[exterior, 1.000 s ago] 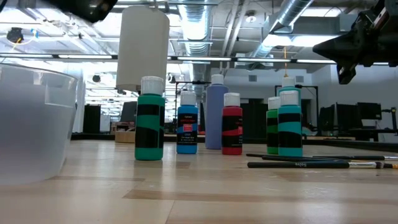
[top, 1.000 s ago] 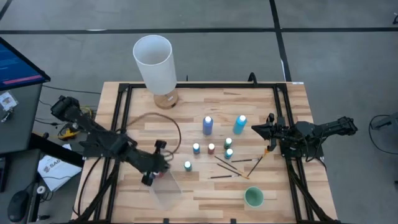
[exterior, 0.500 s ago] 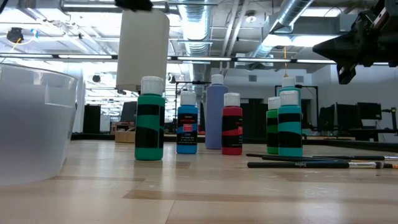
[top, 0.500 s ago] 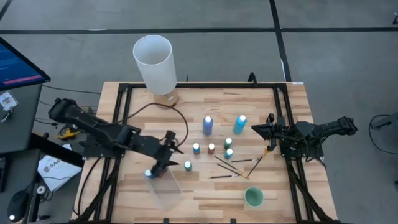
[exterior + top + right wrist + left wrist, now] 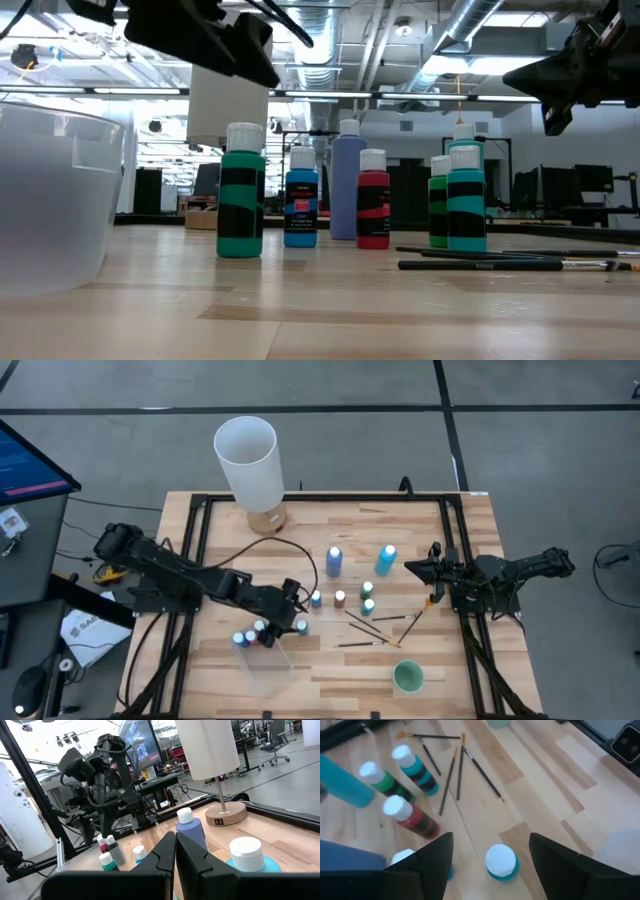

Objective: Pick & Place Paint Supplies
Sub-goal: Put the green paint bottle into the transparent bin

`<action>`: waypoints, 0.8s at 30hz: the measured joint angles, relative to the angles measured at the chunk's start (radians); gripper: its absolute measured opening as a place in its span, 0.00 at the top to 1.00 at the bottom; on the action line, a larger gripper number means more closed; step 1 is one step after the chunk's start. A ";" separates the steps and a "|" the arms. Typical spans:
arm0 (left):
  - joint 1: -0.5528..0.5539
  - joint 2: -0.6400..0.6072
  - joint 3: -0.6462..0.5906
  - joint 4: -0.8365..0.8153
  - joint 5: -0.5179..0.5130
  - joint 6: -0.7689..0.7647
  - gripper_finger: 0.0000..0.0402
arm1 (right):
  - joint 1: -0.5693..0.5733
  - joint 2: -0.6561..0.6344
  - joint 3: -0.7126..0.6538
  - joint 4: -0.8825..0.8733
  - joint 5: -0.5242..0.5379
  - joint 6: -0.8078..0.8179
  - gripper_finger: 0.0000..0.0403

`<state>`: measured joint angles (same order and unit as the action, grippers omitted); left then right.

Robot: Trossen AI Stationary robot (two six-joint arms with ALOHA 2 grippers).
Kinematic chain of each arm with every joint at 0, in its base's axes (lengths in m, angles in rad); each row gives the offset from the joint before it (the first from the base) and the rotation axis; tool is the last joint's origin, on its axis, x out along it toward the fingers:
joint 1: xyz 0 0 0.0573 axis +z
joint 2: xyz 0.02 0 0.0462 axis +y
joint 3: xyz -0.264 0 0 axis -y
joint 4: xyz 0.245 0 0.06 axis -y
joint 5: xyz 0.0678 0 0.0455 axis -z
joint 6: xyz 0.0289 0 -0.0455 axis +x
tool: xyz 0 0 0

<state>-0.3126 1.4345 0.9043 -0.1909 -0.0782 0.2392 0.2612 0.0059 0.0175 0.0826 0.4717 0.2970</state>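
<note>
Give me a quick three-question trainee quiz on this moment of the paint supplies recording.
1. True or false: the left pincer is open above a white-capped teal paint bottle.
2. The small green plastic cup on the wooden table is: A upright, mouth up; B lying on its side; C upside down.
3. Fill in: the right pincer, waiting over the table's right side, is ____.
Key: 1 true; 2 A; 3 shut.
</note>
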 joint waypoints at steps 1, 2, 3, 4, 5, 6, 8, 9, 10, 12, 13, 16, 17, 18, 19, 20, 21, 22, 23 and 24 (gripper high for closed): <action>0.000 0.007 0.000 0.001 0.008 0.000 0.38 | 0.000 0.000 0.000 0.000 0.000 0.000 0.98; 0.000 0.016 0.000 0.003 0.014 0.000 0.38 | 0.000 0.000 0.000 0.000 0.000 0.000 0.98; 0.000 0.025 0.000 0.006 0.023 0.000 0.38 | 0.000 0.000 0.000 0.000 0.000 0.000 0.98; 0.000 0.031 0.000 0.004 0.027 0.000 0.38 | 0.000 0.000 0.000 0.000 0.000 0.000 0.98; 0.000 0.037 0.000 0.003 0.027 0.000 0.38 | 0.000 0.000 0.000 0.000 0.000 0.000 0.98; 0.000 0.042 0.000 0.004 0.029 0.000 0.38 | 0.000 0.000 0.000 0.000 0.000 0.000 0.98; 0.001 0.055 0.009 -0.021 0.030 0.000 0.38 | 0.000 0.000 0.000 0.000 0.000 0.000 0.98; 0.005 0.063 0.023 -0.043 0.030 0.000 0.38 | 0.000 0.000 0.000 0.000 0.000 0.000 0.98; 0.006 0.070 0.043 -0.071 0.030 0.000 0.38 | 0.000 0.000 0.000 0.000 0.000 0.000 0.98; 0.006 0.083 0.096 -0.144 0.022 0.000 0.38 | 0.000 0.000 0.000 0.000 0.000 0.000 0.98; 0.010 0.093 0.126 -0.192 0.013 0.000 0.38 | 0.000 0.000 0.000 0.000 0.000 0.000 0.98; 0.020 0.127 0.221 -0.339 0.004 0.000 0.38 | 0.000 0.000 0.000 0.000 0.000 0.000 0.98; 0.024 0.138 0.254 -0.373 0.004 0.000 0.38 | 0.000 0.000 0.000 0.000 0.000 0.000 0.98; 0.027 0.150 0.285 -0.404 0.006 0.000 0.38 | 0.000 0.000 0.000 0.000 0.000 0.000 0.98; 0.030 0.162 0.311 -0.435 0.013 0.000 0.38 | 0.000 0.000 0.000 0.000 0.000 0.000 0.98; 0.034 0.176 0.334 -0.460 0.027 0.000 0.38 | 0.000 0.000 0.000 0.000 0.000 0.000 0.98; 0.036 0.192 0.355 -0.479 0.039 0.000 0.38 | 0.000 0.000 0.000 0.000 0.000 0.000 0.98; 0.040 0.207 0.373 -0.491 0.049 0.000 0.38 | 0.000 0.000 0.000 0.000 0.000 0.000 0.98; 0.043 0.220 0.390 -0.504 0.059 0.000 0.38 | 0.000 0.000 0.000 0.000 0.000 0.000 0.98; 0.046 0.232 0.406 -0.519 0.068 0.001 0.38 | 0.000 0.000 0.000 0.000 0.000 0.000 0.98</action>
<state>-0.2664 1.6662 1.3105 -0.7095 -0.0100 0.2407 0.2613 0.0059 0.0177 0.0822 0.4715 0.2970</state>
